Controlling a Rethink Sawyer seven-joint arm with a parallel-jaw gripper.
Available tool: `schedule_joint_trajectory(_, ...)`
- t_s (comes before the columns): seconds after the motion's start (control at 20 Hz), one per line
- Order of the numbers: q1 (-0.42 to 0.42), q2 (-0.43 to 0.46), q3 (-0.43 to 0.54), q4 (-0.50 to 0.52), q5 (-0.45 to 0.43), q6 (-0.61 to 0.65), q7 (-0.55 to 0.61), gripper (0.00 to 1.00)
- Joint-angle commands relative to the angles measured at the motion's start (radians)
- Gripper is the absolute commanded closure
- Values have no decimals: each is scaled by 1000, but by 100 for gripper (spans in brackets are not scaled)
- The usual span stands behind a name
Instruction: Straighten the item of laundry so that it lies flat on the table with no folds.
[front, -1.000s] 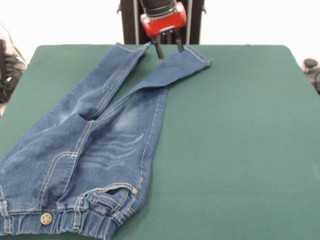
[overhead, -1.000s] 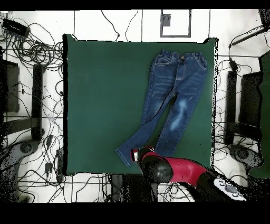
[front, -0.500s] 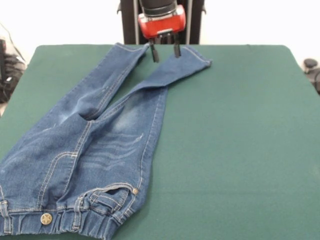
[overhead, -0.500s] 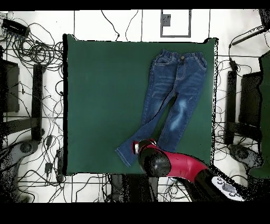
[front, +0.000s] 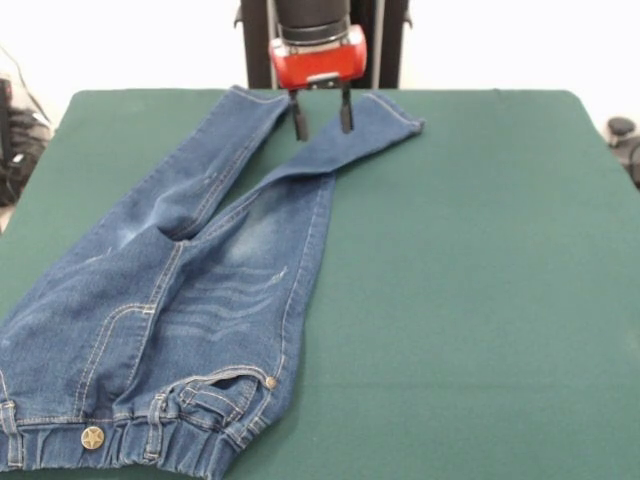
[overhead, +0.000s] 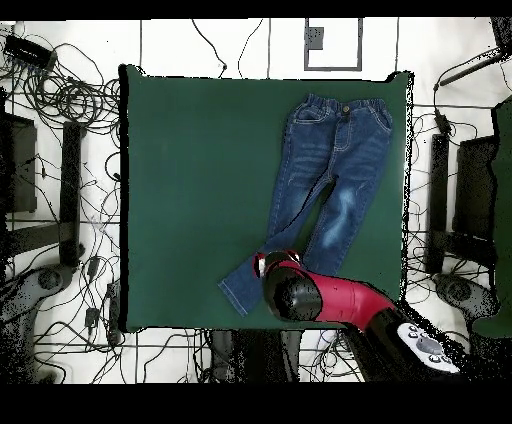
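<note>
While the jeans (front: 190, 290) lie spread over one side of the green desk (front: 470, 280), their two legs are not yet sorted out: one leg runs straight toward the far edge, and the other bends outward away from it so that its cuff (front: 385, 115) juts out on its own side. From where I stand the waistband (front: 120, 440) sits at the near edge, gathered but fairly flat, with the button (front: 92, 437) showing. The gripper (front: 320, 118) hangs over the lower legs near the cuffs, jaws spread apart and holding nothing, the tips well above the denim. I take this to be the approach before a pinch on the bent leg. What it calls for next, I would say, is to come down onto the cloth near that cuff, close on a single layer, and draw the leg sideways until it lies beside its partner. Catching both legs at once would only drag the whole garment.
</note>
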Motion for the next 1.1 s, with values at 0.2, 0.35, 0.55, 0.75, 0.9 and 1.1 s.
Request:
schedule_joint_trajectory(0.2,29,63,74,-159,42,-66,164,0)
schedule_joint_trajectory(0.35,12,54,93,-156,25,-75,153,0)
schedule_joint_trajectory(0.55,-4,67,105,-170,10,-71,138,0)
schedule_joint_trajectory(0.75,-12,99,105,-200,-11,-83,122,0)
schedule_joint_trajectory(0.9,-14,123,109,-222,-25,-105,117,0)
schedule_joint_trajectory(1.1,-11,154,112,-250,-31,-125,117,0)
